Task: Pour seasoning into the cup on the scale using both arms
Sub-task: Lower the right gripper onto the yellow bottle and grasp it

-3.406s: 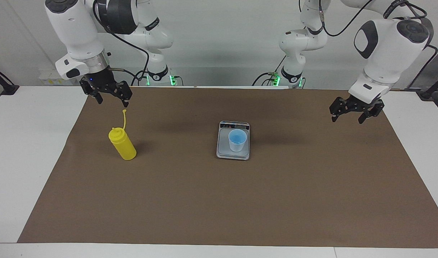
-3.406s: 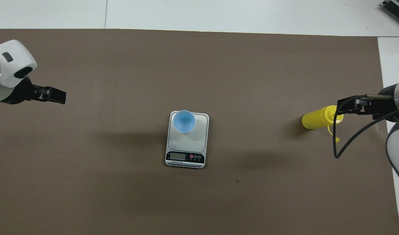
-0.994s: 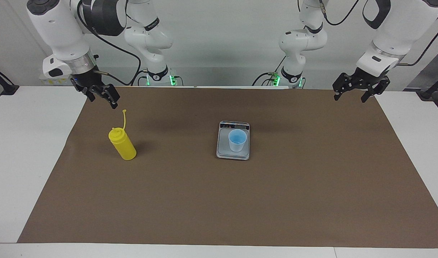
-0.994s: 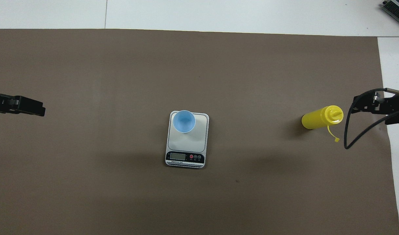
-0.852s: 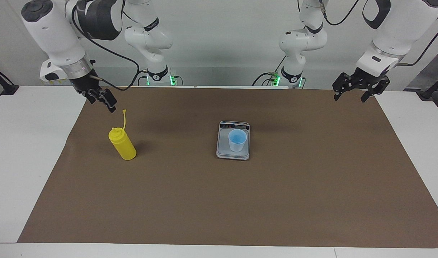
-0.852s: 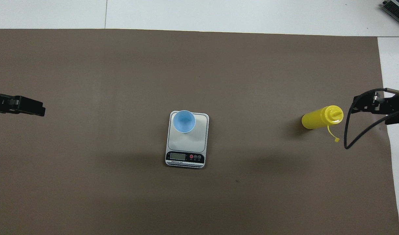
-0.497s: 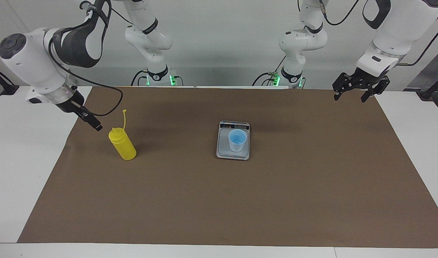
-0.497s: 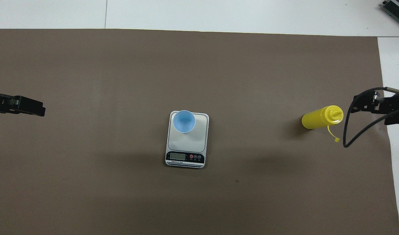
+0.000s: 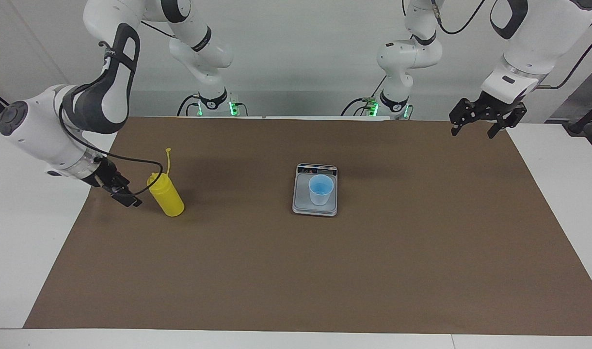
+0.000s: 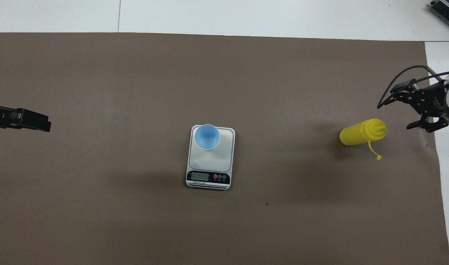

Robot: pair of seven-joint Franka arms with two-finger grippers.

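White table [image 9: 29,242] is covered by brown mat [image 9: 325,271]; scale [image 9: 305,207] sits mid-mat, bottle [image 9: 167,196] toward right arm's end from scale.

robot lab: two arms [image 9: 82,111] at a papered table [image 9: 34,218].

One bottle [image 9: 166,196], one cup [image 9: 320,189], one scale [image 9: 301,206]

Two high opposed views, shared table [image 9: 14,252]
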